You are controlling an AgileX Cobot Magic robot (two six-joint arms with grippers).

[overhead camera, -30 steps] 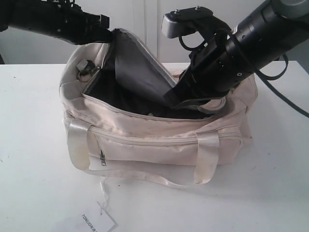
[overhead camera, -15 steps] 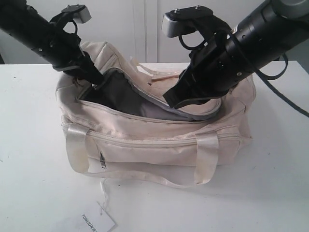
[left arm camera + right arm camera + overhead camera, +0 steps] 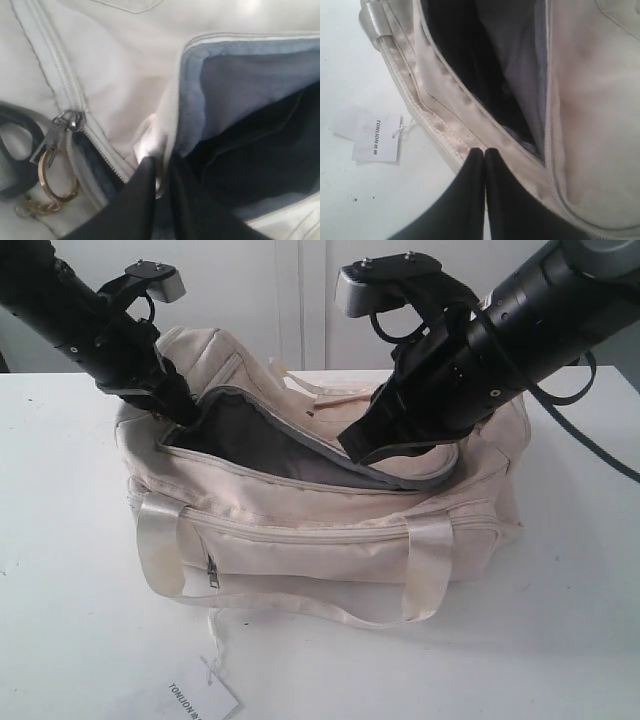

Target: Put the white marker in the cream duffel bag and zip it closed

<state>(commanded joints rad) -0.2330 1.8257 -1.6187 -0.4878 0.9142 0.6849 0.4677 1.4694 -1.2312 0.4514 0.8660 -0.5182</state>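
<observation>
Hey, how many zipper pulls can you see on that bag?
2. A gold ring pull on the top zipper of the cream duffel bag, and a small metal pull hanging on the front pocket. Others may be hidden by fabric or arms.

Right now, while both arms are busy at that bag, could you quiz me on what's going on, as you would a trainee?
1. What lies on the table in front of the cream duffel bag? A a paper tag, B a spoon, C a cup.
2. True or false: the bag's top zipper is fully closed.
3. Fill in: the ____ gripper pinches the bag's flap edge near the gold ring pull.

Key: 1 A. 2 False: the top zipper gapes, with grey lining showing. 3 The left gripper.
</observation>
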